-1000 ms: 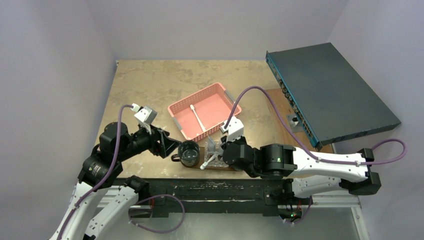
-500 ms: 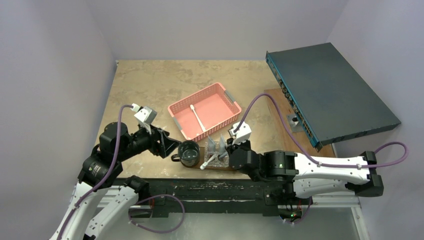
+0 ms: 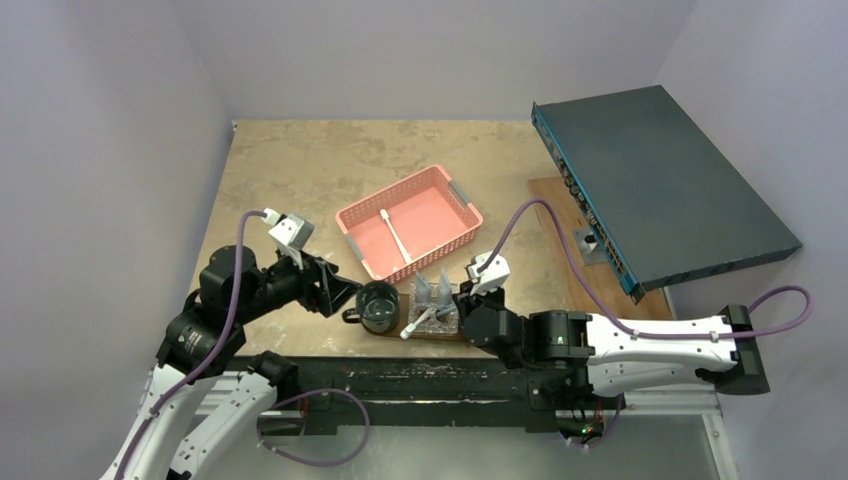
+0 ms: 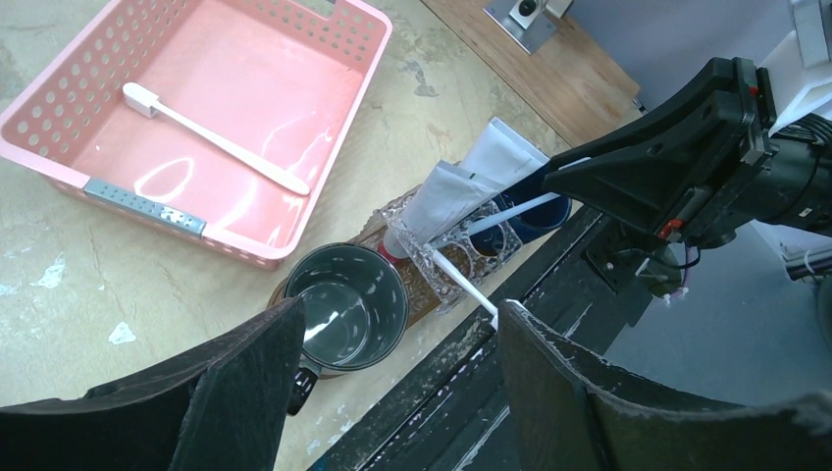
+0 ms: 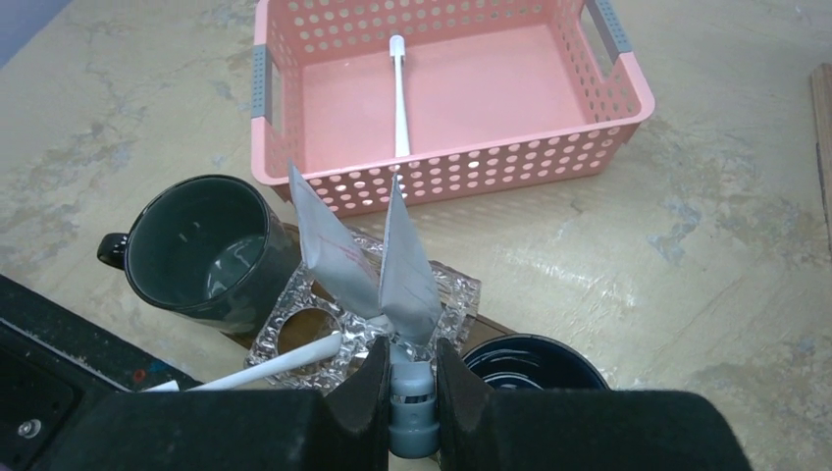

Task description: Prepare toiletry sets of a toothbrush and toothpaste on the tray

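Right gripper (image 5: 412, 365) is at the right side of the clear glass holder (image 5: 294, 329). Its jaws are drawn narrow, pinching the grey-blue end of a toothbrush. That reads like a toothbrush being put in the holder so it stays upright. Two toothpaste tubes lean in the holder, tails splayed apart.

A toothbrush (image 5: 270, 365) lies slanted out of the holder toward the table's near edge, its outer end cut off by the gripper body. All of this sits on the tray (image 4: 424, 294), the dark board showing in strips around the holder and mug.

Left gripper (image 4: 400, 319) hangs left of the holder, over the dark mug (image 4: 348, 306). Jaws wide, nothing in them; parked out of the way, I'd say.

Beyond the holder, the pink mesh basket (image 3: 408, 222) has one more toothbrush (image 3: 393, 234) lying loose, so another set looks to be owed.

Now the hard calls. The gripper's own body blocks the brush's seat, so I can't tell whether it's in a well or just above one. In the left wrist view the held brush's thin stem runs from the holder toward the dark blue cup (image 4: 545, 204). What it rests in is unclear. The tray's outline is mostly buried.
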### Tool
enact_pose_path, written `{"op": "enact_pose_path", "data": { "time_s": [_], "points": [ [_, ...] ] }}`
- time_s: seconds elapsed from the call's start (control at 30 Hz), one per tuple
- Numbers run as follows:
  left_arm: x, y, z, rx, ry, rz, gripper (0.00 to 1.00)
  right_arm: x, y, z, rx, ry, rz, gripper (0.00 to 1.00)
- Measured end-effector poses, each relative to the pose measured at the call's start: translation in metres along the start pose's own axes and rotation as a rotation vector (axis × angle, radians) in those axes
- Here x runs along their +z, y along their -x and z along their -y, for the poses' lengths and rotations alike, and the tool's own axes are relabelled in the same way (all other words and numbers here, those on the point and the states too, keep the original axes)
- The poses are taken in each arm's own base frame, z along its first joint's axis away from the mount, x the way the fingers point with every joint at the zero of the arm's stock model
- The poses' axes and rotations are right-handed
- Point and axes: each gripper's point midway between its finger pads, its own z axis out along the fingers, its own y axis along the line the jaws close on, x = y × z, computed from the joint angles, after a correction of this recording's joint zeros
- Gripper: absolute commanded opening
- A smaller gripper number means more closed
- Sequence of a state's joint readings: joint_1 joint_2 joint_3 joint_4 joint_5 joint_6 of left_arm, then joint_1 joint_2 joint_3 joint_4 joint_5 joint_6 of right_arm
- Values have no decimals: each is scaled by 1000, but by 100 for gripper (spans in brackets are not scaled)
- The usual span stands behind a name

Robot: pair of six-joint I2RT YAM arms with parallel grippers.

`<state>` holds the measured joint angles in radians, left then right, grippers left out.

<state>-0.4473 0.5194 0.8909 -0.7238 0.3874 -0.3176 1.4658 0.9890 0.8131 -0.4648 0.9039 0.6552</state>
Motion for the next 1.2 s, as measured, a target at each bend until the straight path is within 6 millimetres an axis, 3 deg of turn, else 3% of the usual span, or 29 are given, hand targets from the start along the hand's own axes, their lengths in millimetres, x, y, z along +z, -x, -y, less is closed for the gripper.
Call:
{"op": "enact_pose_path", "data": {
  "time_s": [0.9,1.2],
  "points": [
    [0,0,0,0,-1,-1,70,-6,-8,0,72,-8,71,2],
    [0,0,0,0,-1,0,70,-10,-22,-10,47,-29,83,16]
  ]
}}
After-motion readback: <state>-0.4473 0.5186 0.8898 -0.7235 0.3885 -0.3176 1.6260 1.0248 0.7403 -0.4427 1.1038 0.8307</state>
